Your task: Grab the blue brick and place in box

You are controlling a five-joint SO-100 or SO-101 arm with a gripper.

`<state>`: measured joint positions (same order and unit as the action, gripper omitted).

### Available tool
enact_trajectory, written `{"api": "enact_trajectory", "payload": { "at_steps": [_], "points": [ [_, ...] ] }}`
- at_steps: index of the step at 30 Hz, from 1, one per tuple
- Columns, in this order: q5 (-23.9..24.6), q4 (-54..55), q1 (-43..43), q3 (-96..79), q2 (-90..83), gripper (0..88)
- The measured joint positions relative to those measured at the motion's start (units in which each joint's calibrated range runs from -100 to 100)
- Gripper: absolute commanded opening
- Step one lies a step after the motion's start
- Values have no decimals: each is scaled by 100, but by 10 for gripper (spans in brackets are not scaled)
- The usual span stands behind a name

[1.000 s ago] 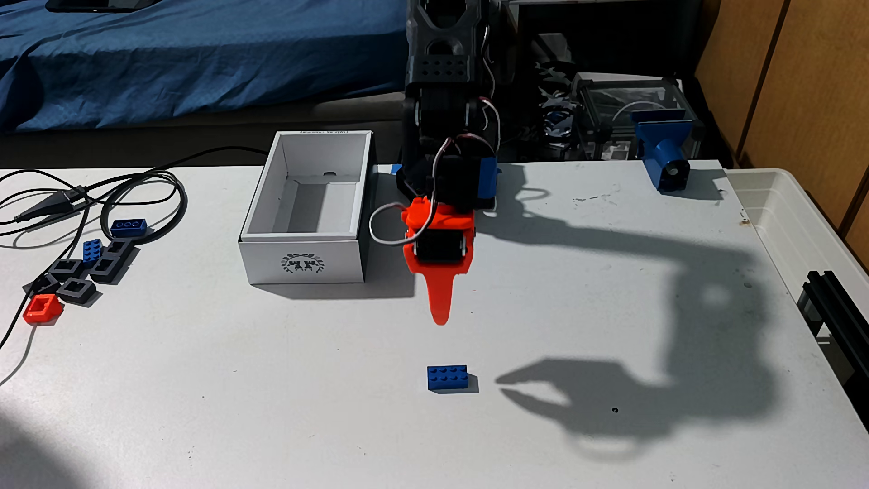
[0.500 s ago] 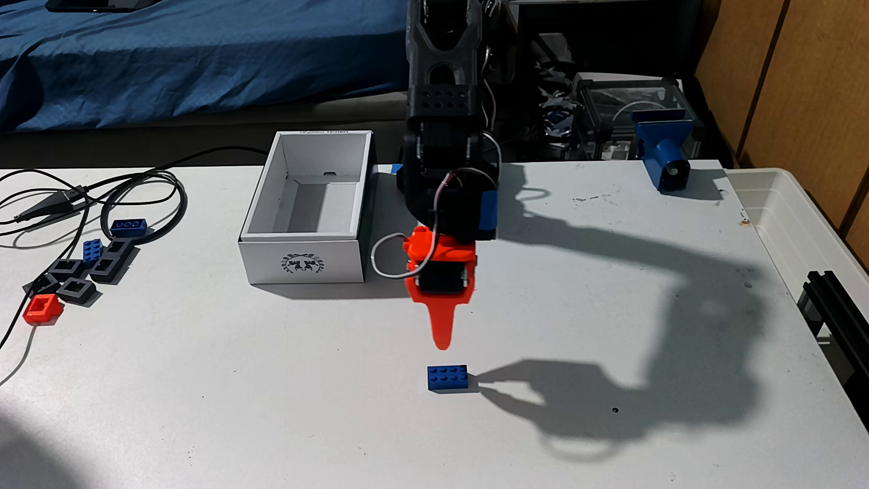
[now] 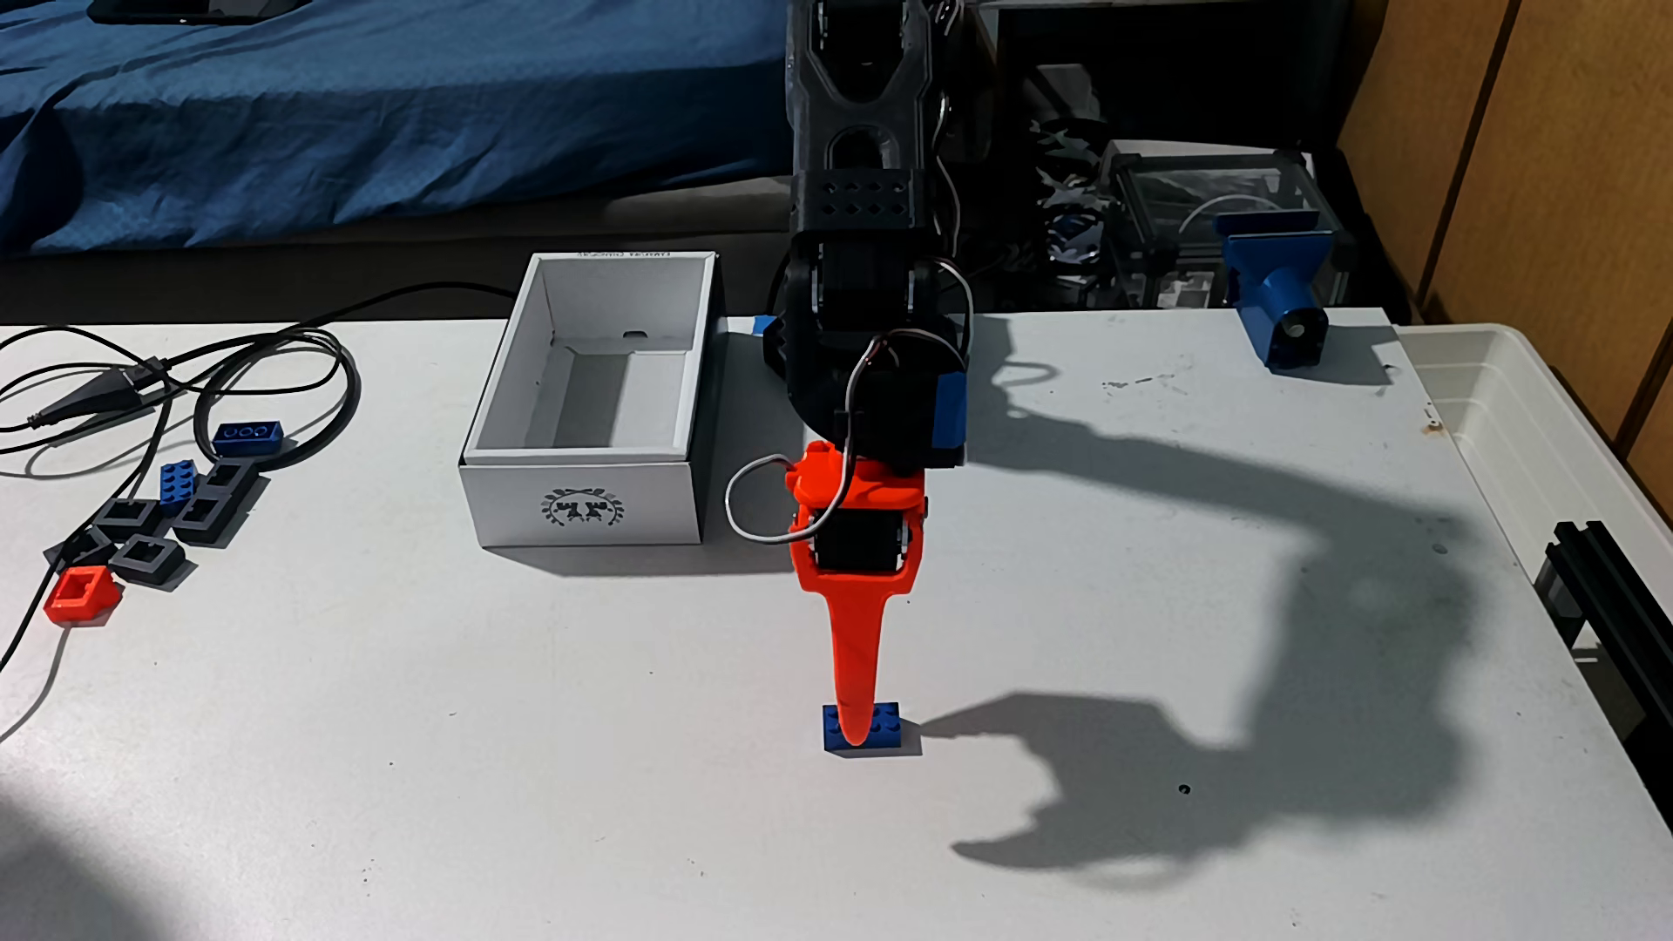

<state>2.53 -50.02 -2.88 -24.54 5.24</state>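
Pointing down at a slight tilt, the orange gripper (image 3: pixel 853 737) is seen edge-on in the fixed view, so only one finger is really visible and how wide it's spread can't be told. Its tip is overlapped onto the middle of the blue brick (image 3: pixel 889 729), still a little above the studs; the brick isn't pinched or touched yet. The brick is laid flat on the white table (image 3: pixel 453 769), studs up, directly under the tip.

The arm is stretched forward from its black base behind the gripper, with the black upper links stacked nearly vertical above and the orange wrist bent down toward the table. A grey wire is looped out to the left of the wrist in this view.

The white box (image 3: pixel 584 502) is parked up and to the left of the gripper, open-topped with the wreath emblem on its near wall, well apart from the brick. A big shadow of the arm is thrown across the table to the right of the tip.
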Motion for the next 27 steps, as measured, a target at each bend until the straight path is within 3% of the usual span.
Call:
{"api": "enact_trajectory", "payload": {
  "at_steps": [27],
  "points": [
    [0, -18, 0, 340, 709, 253]
  ]
}}
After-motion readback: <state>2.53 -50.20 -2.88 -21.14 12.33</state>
